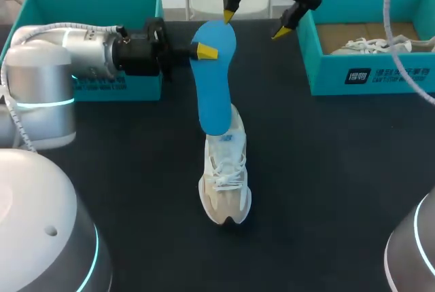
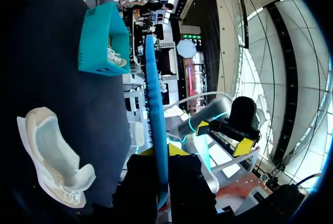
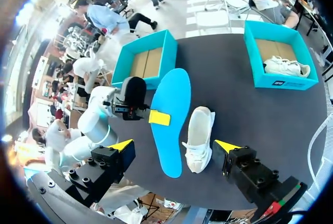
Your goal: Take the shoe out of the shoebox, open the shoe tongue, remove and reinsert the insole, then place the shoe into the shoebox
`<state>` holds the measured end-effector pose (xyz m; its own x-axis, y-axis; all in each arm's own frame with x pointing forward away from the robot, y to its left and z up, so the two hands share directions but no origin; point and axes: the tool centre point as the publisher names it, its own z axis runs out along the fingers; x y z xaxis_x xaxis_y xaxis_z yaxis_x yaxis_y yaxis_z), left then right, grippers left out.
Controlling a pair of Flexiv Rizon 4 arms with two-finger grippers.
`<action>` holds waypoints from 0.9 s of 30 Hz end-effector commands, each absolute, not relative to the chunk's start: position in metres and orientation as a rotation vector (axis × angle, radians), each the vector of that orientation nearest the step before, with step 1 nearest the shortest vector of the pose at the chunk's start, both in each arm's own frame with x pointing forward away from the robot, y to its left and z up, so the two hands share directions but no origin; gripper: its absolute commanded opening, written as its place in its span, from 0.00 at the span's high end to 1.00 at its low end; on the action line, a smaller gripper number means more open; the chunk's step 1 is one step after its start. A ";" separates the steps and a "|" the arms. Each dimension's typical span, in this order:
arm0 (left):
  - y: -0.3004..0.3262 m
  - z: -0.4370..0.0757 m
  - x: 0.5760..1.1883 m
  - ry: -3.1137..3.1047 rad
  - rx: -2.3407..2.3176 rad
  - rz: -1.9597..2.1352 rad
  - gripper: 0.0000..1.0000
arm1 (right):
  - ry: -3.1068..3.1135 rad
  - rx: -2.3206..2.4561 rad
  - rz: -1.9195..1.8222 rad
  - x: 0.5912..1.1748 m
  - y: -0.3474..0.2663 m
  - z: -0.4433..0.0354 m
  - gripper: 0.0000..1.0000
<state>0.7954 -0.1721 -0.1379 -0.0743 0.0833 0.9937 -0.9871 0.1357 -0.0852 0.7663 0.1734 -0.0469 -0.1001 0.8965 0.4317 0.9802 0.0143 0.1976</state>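
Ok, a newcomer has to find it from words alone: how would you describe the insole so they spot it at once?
On the dark table, between the empty shoebox and the filled shoebox, a cream shoe lies. Above it the left gripper holds the insole off the table. It is the only flat, bright blue, foot-shaped thing; the boxes are teal.

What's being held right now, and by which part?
The left tool grips the blue insole across its flat faces at one long edge. The right tool is open, holding nothing.
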 end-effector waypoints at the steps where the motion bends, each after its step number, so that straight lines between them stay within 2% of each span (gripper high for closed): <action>1: -0.172 -0.138 0.794 -1.274 1.014 1.198 1.00 | -2.049 -1.911 -0.746 0.766 0.171 -0.050 0.00; 2: -0.172 -0.138 0.794 -1.274 1.014 1.198 1.00 | -2.049 -1.911 -0.746 0.766 0.171 -0.050 0.00; 5: -0.172 -0.138 0.794 -1.274 1.014 1.198 1.00 | -1.902 -1.732 -1.071 0.766 0.171 -0.052 0.00; 10: -0.172 -0.138 0.794 -1.274 1.014 1.198 1.00 | -1.818 -1.601 -1.236 0.765 0.166 -0.062 0.00; 27: -0.172 -0.138 0.794 -1.274 1.014 1.198 1.00 | -1.586 -1.293 -1.309 0.757 0.162 -0.094 0.00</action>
